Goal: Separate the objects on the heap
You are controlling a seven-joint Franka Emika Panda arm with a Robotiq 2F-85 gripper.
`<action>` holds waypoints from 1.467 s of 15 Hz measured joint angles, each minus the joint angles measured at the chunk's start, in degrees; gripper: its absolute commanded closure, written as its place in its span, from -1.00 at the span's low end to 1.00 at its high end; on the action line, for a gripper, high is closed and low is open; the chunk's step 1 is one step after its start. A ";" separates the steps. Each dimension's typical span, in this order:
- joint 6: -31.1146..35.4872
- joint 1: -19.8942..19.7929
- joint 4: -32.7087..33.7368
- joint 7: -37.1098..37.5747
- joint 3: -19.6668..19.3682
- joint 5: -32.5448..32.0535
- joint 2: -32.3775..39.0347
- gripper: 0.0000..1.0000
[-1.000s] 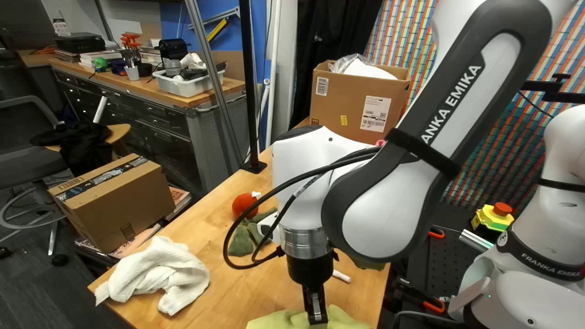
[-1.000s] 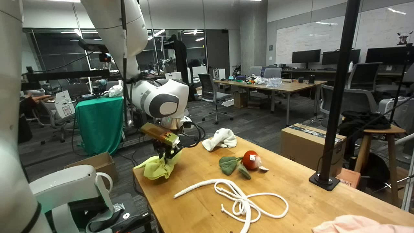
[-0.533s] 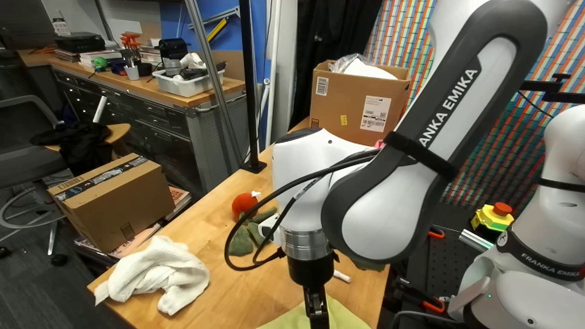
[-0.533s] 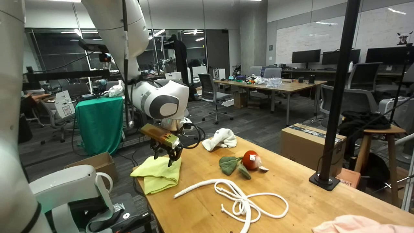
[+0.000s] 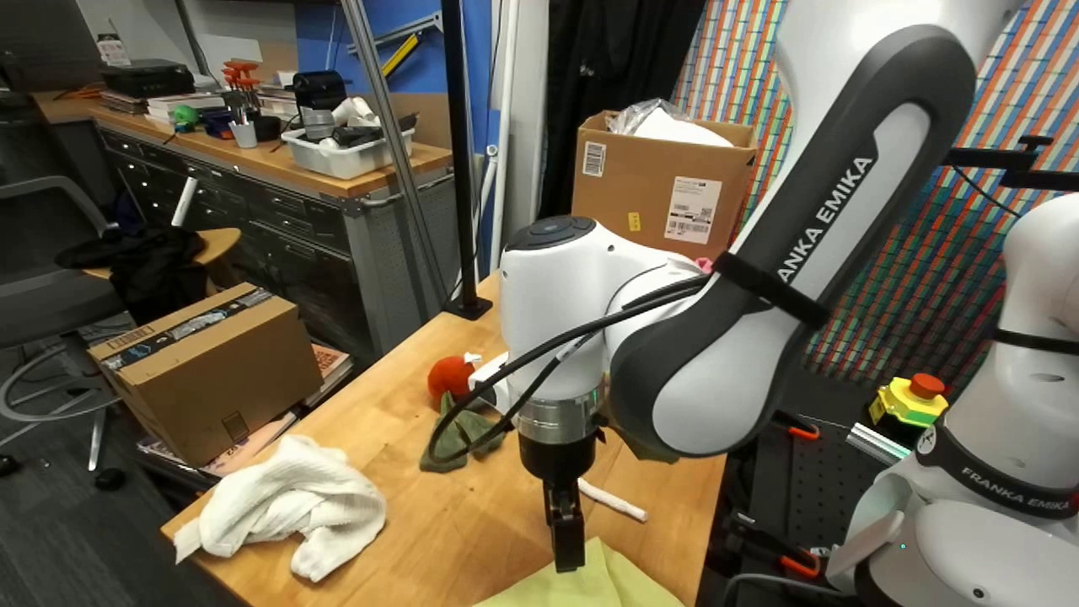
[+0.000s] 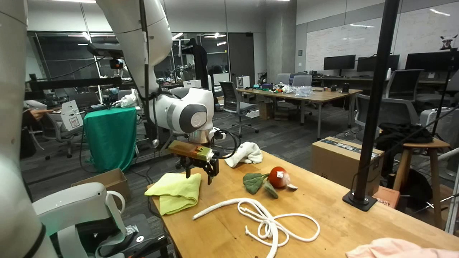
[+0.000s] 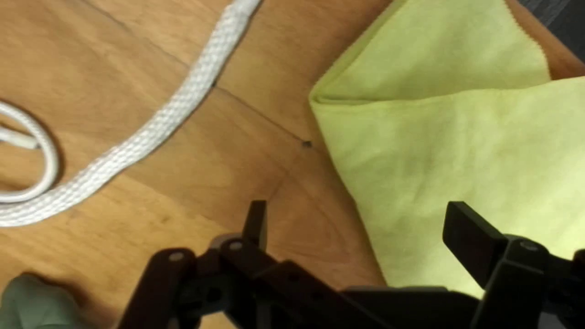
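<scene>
No heap shows; the soft objects lie apart on the wooden table point(image 6: 229, 186). My gripper point(image 6: 199, 178) stands open above the table, its fingers wide apart with nothing between them. In the wrist view the gripper point(image 7: 356, 205) hangs over the edge of the folded yellow-green cloth point(image 7: 448, 151), not touching it as far as I can see. The white cord point(image 6: 267, 224) lies looped in front. A red-and-green soft toy point(image 6: 277, 178) rests mid-table. The white towel point(image 6: 245, 154) is bunched at the far end. Part of a pink cloth point(image 6: 394, 249) shows at the frame's lower edge.
A black post point(image 6: 373, 107) rises from the table's edge. A cardboard box point(image 5: 632, 185) stands at the table's end, another box point(image 5: 228, 379) beside the table. A second white arm point(image 5: 969, 506) stands near the table's side.
The gripper has opened and let go of the yellow-green cloth, which now lies flat. It has then shifted away from the cloth towards the table's middle.
</scene>
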 measured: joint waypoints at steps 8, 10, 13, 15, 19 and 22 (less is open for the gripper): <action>1.99 -0.13 0.19 9.30 -8.63 -14.59 0.05 -1.00; 2.21 -0.17 0.44 11.22 -10.37 -16.86 0.09 -1.00; 3.27 -0.25 1.07 14.86 -12.95 -19.66 0.51 -1.00; 4.65 -0.24 1.72 18.31 -14.88 -21.26 1.26 -1.00; 5.91 -0.10 3.45 24.94 -18.61 -23.37 3.56 -1.00; 5.93 0.59 4.36 29.19 -21.18 -25.36 5.34 -1.00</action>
